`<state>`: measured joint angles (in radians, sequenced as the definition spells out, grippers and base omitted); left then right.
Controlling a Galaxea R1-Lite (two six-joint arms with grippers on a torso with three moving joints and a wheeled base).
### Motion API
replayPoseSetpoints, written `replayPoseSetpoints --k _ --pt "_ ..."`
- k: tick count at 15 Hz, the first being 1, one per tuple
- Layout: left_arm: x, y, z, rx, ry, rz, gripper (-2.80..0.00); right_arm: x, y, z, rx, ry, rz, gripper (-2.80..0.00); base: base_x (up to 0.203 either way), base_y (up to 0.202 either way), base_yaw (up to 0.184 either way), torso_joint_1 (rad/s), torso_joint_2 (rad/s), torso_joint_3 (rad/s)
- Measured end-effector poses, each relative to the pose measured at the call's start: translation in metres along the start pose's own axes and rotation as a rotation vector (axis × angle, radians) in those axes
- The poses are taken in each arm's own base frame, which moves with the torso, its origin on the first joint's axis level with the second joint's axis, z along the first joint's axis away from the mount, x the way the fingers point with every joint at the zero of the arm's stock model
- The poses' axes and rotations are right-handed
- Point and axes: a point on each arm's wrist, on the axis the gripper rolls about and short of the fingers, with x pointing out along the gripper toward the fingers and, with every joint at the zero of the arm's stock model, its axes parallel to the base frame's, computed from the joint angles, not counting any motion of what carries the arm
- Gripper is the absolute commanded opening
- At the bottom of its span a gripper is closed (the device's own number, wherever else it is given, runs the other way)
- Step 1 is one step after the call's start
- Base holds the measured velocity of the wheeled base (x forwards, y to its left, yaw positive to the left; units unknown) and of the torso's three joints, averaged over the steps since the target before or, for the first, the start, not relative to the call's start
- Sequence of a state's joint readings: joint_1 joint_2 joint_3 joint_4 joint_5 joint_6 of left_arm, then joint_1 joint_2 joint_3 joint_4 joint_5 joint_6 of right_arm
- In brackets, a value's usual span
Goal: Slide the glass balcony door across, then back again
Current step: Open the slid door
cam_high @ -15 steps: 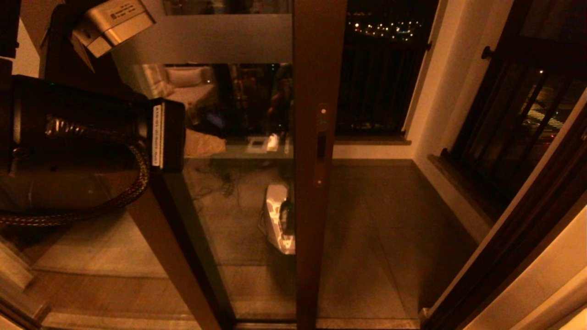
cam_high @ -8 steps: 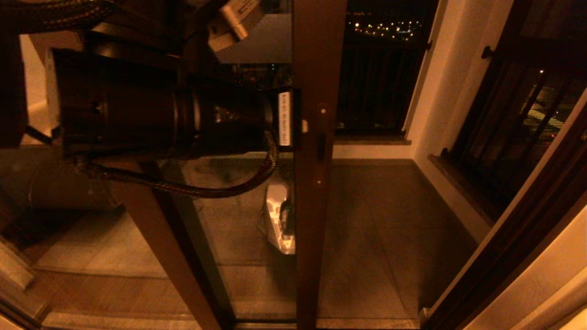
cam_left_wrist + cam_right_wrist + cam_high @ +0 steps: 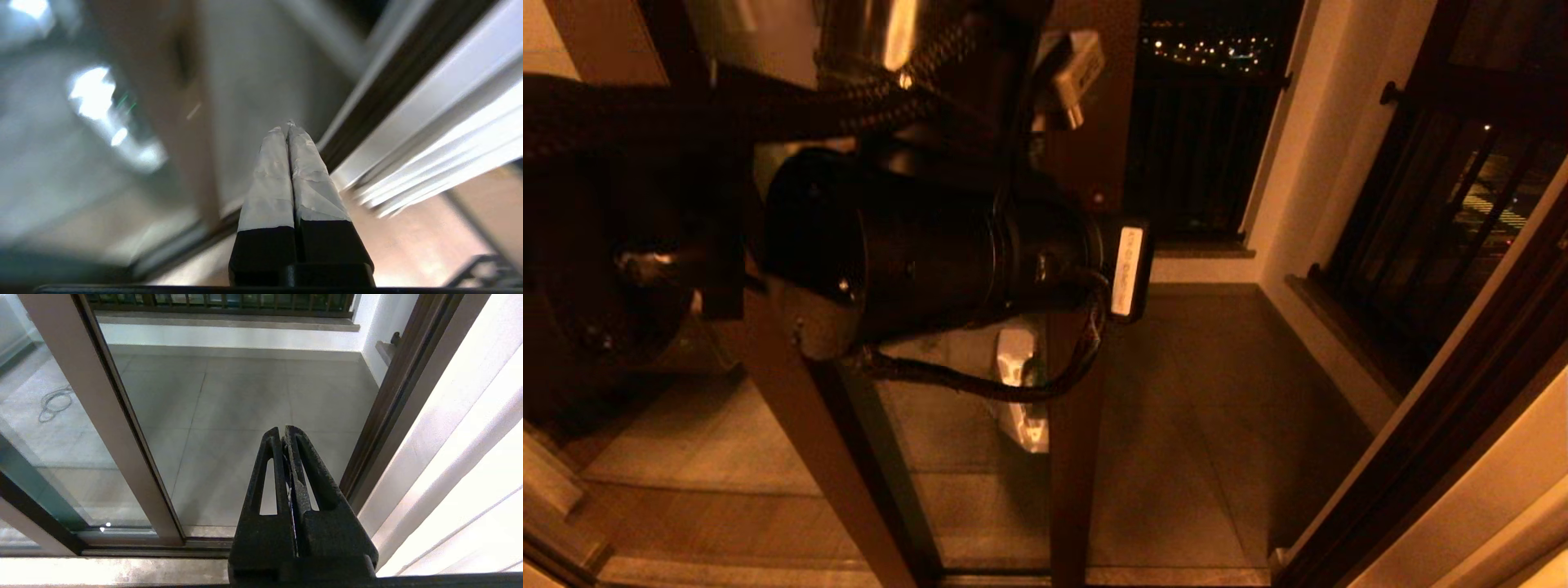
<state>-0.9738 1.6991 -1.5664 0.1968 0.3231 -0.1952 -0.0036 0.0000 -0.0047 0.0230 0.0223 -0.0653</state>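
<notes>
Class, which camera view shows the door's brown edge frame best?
The right wrist view: the door frame runs sharp and unblocked down to the floor track. In the head view the left arm hides its middle; the left wrist view shows it blurred.

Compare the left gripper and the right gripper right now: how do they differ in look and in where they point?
The left gripper has pale wrapped fingers; the right gripper has bare black slotted ones. The left points toward the glass balcony door's brown frame; the right points nearly level, out over the open balcony beside that door. Both are shut and hold nothing.
</notes>
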Motion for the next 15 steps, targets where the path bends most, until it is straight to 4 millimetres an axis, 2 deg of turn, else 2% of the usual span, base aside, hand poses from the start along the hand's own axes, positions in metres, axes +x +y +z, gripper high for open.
replayPoseSetpoints --k 3,6,10,12,15 --pt "0.002 0.006 -0.012 0.006 0.037 0.043 -2.80 0.000 0.000 0.000 0.000 0.000 0.000 -2.80 0.000 0.000 0.000 0.000 0.00 0.000" --pt "0.012 0.006 -0.021 -0.036 0.065 0.058 -2.80 0.000 0.000 0.000 0.000 0.000 0.000 -2.80 0.000 0.000 0.000 0.000 0.00 0.000" --pt "0.043 0.003 -0.028 -0.067 -0.011 0.110 -2.80 0.000 0.000 0.000 0.000 0.000 0.000 -2.80 0.000 0.000 0.000 0.000 0.00 0.000" --pt "0.062 0.009 -0.028 -0.069 -0.076 0.166 -2.80 0.000 0.000 0.000 0.000 0.000 0.000 -2.80 0.000 0.000 0.000 0.000 0.00 0.000" --pt "0.071 0.015 -0.024 -0.073 -0.091 0.186 -2.80 0.000 0.000 0.000 0.000 0.000 0.000 -2.80 0.000 0.000 0.000 0.000 0.00 0.000"
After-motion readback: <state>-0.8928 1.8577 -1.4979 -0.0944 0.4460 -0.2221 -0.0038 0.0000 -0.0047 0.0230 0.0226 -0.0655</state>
